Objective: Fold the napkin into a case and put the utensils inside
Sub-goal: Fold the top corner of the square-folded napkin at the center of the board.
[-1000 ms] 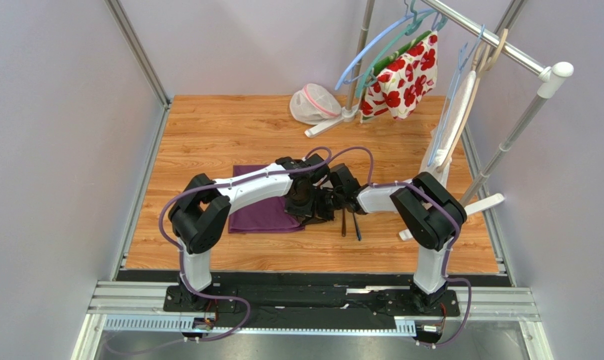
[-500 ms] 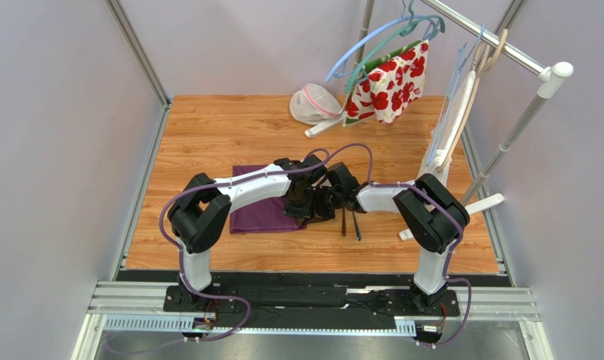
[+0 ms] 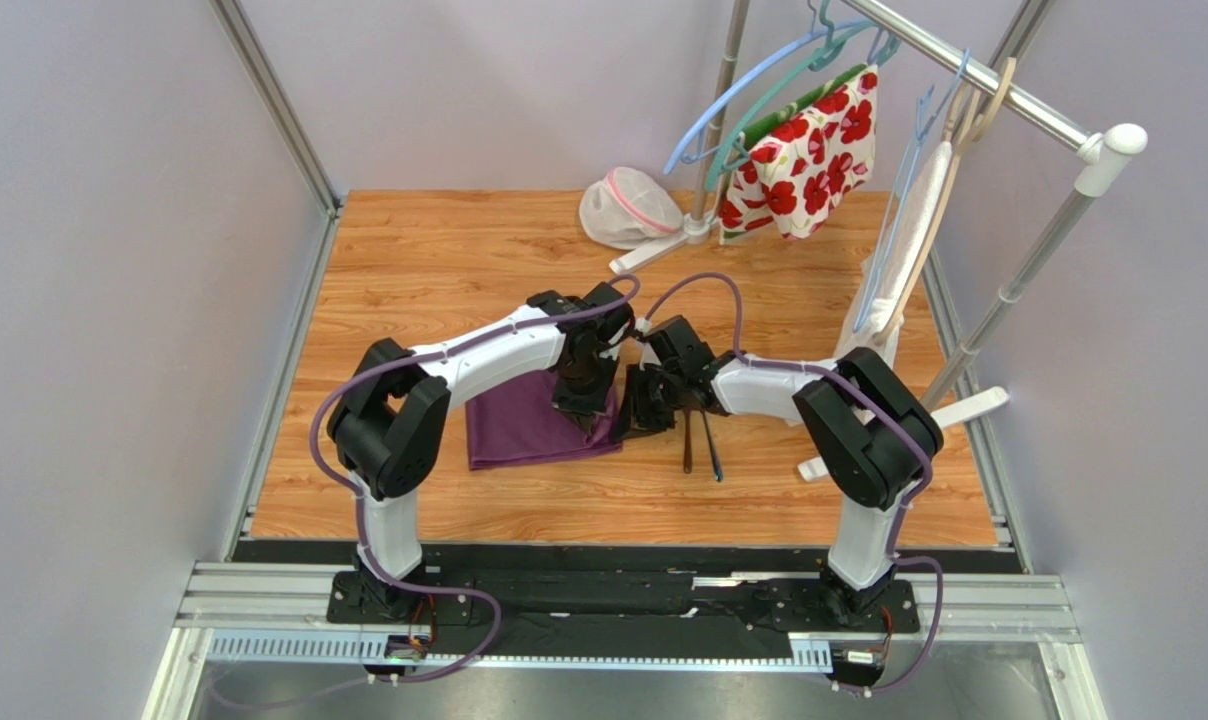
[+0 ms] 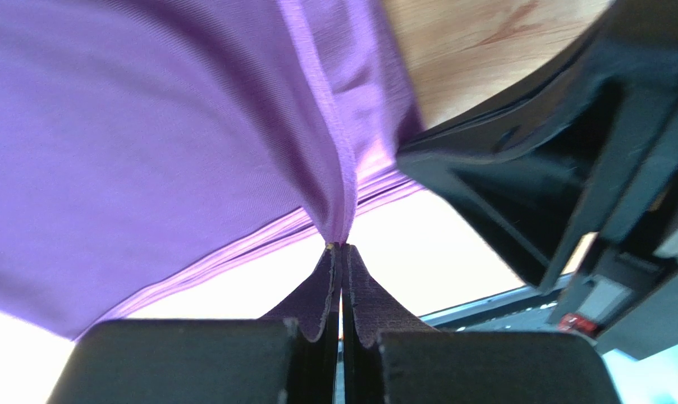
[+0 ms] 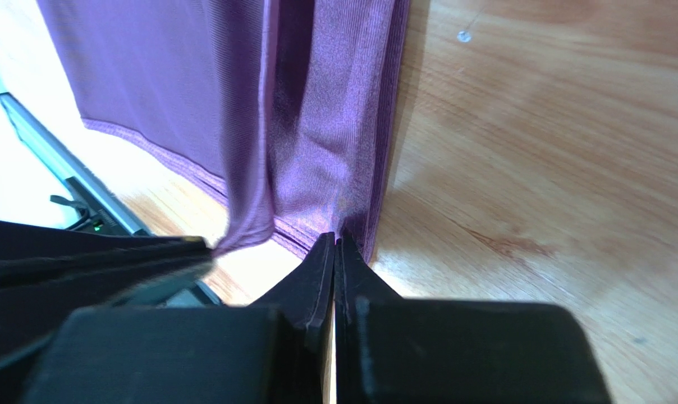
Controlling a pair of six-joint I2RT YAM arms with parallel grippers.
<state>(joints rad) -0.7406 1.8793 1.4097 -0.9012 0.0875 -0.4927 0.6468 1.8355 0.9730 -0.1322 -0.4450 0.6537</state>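
The dark purple napkin (image 3: 523,420) lies on the wooden table, its right edge lifted. My left gripper (image 3: 585,405) is shut on that edge; in the left wrist view the cloth (image 4: 191,126) hangs from the closed fingertips (image 4: 342,251). My right gripper (image 3: 636,405) is right beside it, shut on the lower layer's near right corner; the right wrist view shows the napkin's hem (image 5: 334,160) pinched at the tips (image 5: 335,240). The two dark utensils (image 3: 697,446) lie side by side on the wood just right of the grippers.
A white mesh pouch with pink trim (image 3: 627,207) lies at the back. A clothes rack (image 3: 986,90) at the back right carries hangers and a white cloth with red flowers (image 3: 806,150). Grey walls close both sides.
Both grippers have moved only a little. The flowered cloth has swung on its hanger.
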